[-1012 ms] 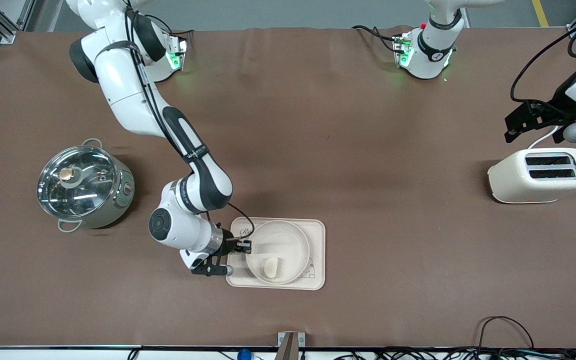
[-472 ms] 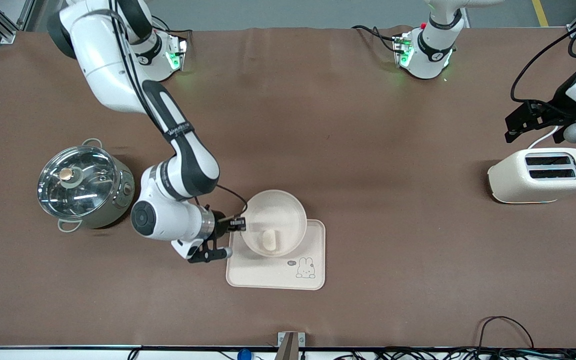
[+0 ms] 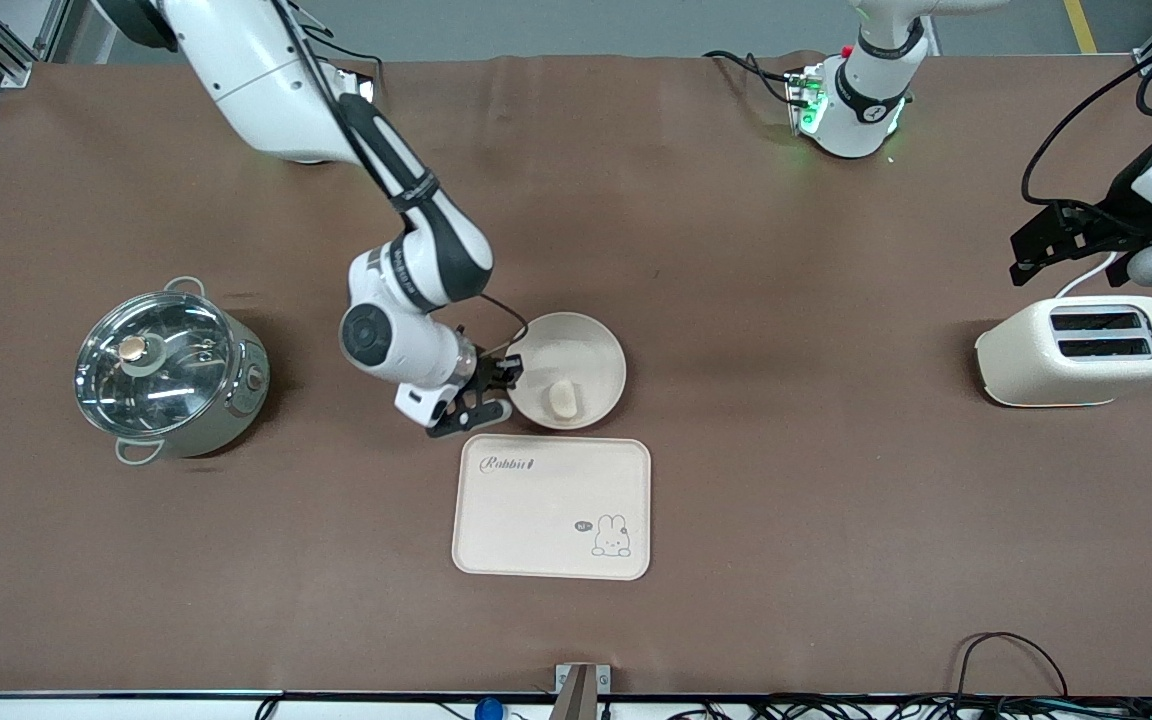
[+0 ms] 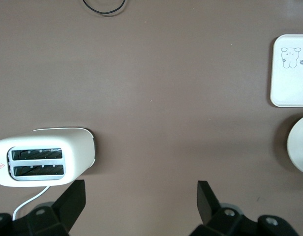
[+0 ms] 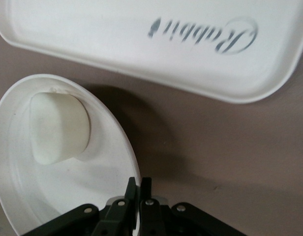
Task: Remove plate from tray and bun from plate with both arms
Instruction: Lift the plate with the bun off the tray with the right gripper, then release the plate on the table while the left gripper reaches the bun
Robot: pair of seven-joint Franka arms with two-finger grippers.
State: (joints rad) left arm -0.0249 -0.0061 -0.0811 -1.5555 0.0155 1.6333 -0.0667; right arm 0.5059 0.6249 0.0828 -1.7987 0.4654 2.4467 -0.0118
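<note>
The round cream plate [image 3: 586, 350] is off the tray, over the brown table just farther from the front camera than the rabbit tray [image 3: 536, 520]. The small pale bun [image 3: 563, 398] lies in the plate. My right gripper [image 3: 514, 372] is shut on the plate's rim at the side toward the right arm's end. In the right wrist view the gripper [image 5: 139, 184] pinches the rim of the plate [image 5: 68, 196], the bun [image 5: 58, 129] rests inside, and a shadow lies under the plate. My left gripper [image 3: 1031, 250] waits open and empty beside the toaster; its wrist view [image 4: 140, 196] shows the toaster and parts of the tray and plate.
A steel pot with a glass lid [image 3: 168, 372] stands toward the right arm's end. A cream toaster [image 3: 1081, 350] stands toward the left arm's end, also in the left wrist view [image 4: 43, 155]. Cables lie along the table's near edge [image 3: 1006, 650].
My right gripper has carried the plate with the bun off the tray and away from the front camera. The tray now lies bare. The left arm has not moved.
</note>
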